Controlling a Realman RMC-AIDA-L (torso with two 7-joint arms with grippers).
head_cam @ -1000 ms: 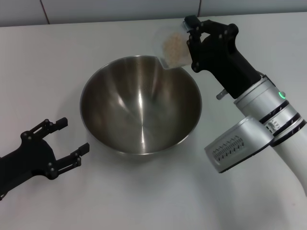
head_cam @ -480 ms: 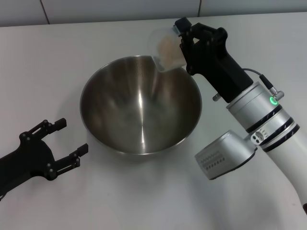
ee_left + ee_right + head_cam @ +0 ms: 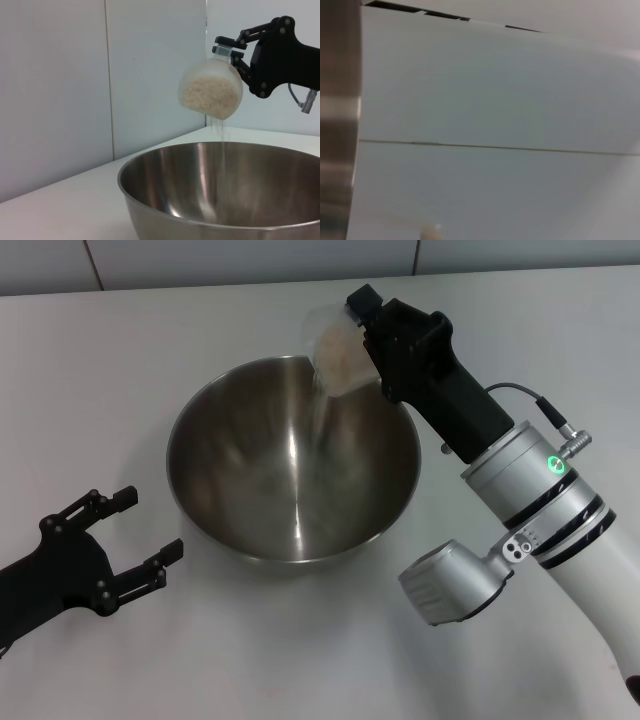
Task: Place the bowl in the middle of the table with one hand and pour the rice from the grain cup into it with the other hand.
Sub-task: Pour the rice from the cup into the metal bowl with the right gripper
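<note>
The steel bowl (image 3: 292,472) stands in the middle of the white table (image 3: 150,350); the left wrist view shows its rim and wall (image 3: 220,195). My right gripper (image 3: 368,322) is shut on the grain cup (image 3: 337,348), tipped over the bowl's far rim. In the left wrist view the grain cup (image 3: 211,90) hangs above the bowl, and rice (image 3: 209,97) streams thinly from it into the bowl. In the head view, rice (image 3: 338,352) fills the lower side of the tilted cup. My left gripper (image 3: 135,535) hangs open above the table, left of the bowl and apart from it.
A pale wall (image 3: 100,75) rises behind the table's far edge. My right forearm (image 3: 520,500) reaches across the table on the bowl's right side. The right wrist view shows only the bowl's side, pale flat surfaces and a blurred dark strip.
My right gripper has moved left over the bowl's rim and tipped the cup further; rice now falls into the bowl. The left arm and the bowl have not moved.
</note>
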